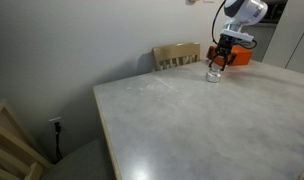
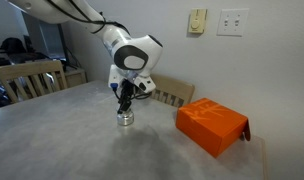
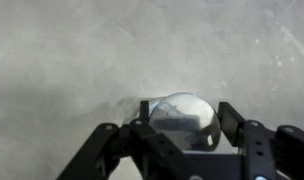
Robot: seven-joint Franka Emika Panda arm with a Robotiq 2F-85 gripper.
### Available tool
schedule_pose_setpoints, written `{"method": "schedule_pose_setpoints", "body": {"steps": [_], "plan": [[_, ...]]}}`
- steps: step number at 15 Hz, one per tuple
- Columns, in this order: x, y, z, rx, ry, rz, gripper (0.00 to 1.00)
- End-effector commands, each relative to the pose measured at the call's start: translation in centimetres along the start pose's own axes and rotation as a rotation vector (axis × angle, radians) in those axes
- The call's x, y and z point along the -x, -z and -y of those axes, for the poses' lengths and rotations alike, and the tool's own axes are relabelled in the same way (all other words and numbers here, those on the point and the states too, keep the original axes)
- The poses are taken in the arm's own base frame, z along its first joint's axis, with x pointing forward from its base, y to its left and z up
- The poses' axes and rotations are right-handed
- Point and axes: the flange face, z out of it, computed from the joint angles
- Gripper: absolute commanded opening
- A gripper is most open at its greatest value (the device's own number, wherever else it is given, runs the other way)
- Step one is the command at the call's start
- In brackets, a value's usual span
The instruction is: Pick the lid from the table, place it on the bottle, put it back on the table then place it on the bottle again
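Observation:
The small silvery bottle (image 2: pixel 125 119) stands on the pale grey table (image 2: pixel 62 140), also seen in an exterior view (image 1: pixel 214 75) near the table's far edge (image 1: pixel 212 130). My gripper (image 2: pixel 124 104) points down at a slant onto the bottle's top in both exterior views (image 1: pixel 221 62). In the wrist view the round silvery lid (image 3: pixel 182 118) fills the gap between the two black fingers (image 3: pixel 184 110), which press against both its sides. The lid sits at the bottle's top. The bottle's body is hidden beneath it in the wrist view.
An orange box (image 2: pixel 212 125) lies on the table close beside the bottle, also visible behind the gripper (image 1: pixel 240 57). A light wooden chair (image 1: pixel 177 55) stands at the table's far edge. Another chair (image 2: pixel 32 78) stands to the side. A white wall is behind.

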Motion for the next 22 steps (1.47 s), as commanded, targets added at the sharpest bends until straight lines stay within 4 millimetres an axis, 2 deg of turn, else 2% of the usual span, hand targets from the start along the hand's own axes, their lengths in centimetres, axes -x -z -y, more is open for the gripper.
{"method": "schedule_pose_setpoints", "body": {"steps": [1,9,22], "plan": [[0.1,0.6,-0.5,0.017,-0.019,0.012,0.44],[-0.6,0.6,-1.2,0.019,-0.044,0.007,0.44],[-0.8,0.7,0.4,0.048,-0.016,0.024,0.44]]}}
